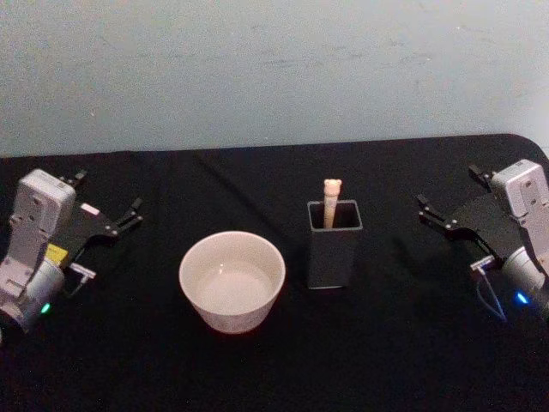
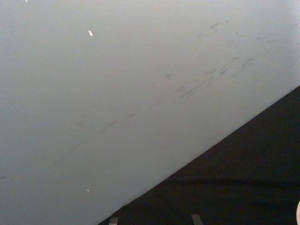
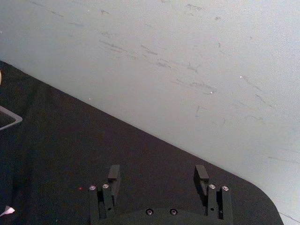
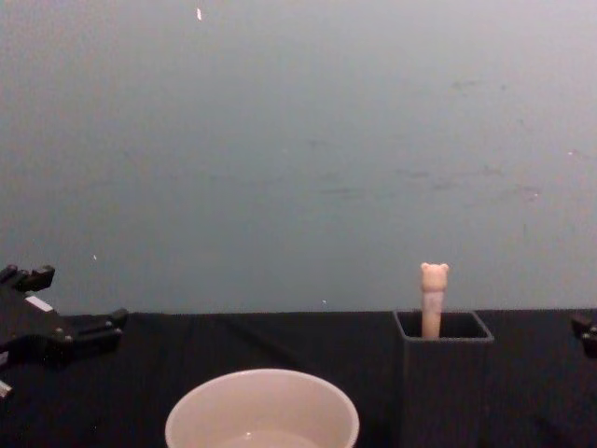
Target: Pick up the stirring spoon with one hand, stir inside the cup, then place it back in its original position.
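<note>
Head view: step 1 is not begun, we judge. The stirring spoon [image 1: 331, 202] stands in the holder [image 1: 333, 262] beside the cup [image 1: 232, 324]. The left gripper [image 1: 107, 193] and right gripper [image 1: 448, 186] are both spread and empty. Right wrist view: fingers [image 3: 114, 176] apart. Chest view: next we must pinch the handle high.

Place: bare robot test lab, by its look.
Surface [image 1: 274, 369]: draped in plain black cloth.
Wall [image 1: 274, 69]: right behind the surface, blank, pale, scuffed.
Hardware: left end effector [image 1: 110, 189], right end effector [image 1: 446, 185] at the surface's two sides.

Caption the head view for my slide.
Stirring spoon standing in holder beside cup; left gripper and right gripper open, flanking them.
</note>
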You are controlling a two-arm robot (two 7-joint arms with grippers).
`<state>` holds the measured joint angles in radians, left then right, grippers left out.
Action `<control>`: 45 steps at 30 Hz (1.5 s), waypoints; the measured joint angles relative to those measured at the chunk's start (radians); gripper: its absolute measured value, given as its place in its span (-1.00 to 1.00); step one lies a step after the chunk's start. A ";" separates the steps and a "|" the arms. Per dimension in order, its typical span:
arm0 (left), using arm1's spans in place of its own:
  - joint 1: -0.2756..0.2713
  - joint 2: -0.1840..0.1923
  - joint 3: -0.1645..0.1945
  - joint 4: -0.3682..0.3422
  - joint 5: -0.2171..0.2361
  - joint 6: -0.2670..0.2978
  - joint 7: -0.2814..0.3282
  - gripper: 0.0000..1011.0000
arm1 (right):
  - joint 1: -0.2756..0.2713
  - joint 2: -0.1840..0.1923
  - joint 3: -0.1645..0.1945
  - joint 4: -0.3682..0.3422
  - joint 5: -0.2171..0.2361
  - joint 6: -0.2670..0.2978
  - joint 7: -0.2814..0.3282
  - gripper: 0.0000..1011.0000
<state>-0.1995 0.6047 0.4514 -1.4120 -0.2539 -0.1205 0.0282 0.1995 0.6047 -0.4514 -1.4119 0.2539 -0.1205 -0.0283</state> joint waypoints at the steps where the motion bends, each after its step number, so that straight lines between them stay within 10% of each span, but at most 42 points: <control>1: 0.000 0.000 0.000 0.000 0.000 0.000 0.000 0.98 | 0.000 0.000 0.000 0.000 0.000 0.000 0.000 0.98; 45: 0.000 0.000 0.000 0.000 0.000 0.000 0.000 0.98 | 0.000 0.000 0.000 0.000 0.000 0.000 0.000 0.98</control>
<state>-0.1995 0.6047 0.4514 -1.4120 -0.2539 -0.1206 0.0282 0.1995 0.6047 -0.4514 -1.4120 0.2539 -0.1205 -0.0283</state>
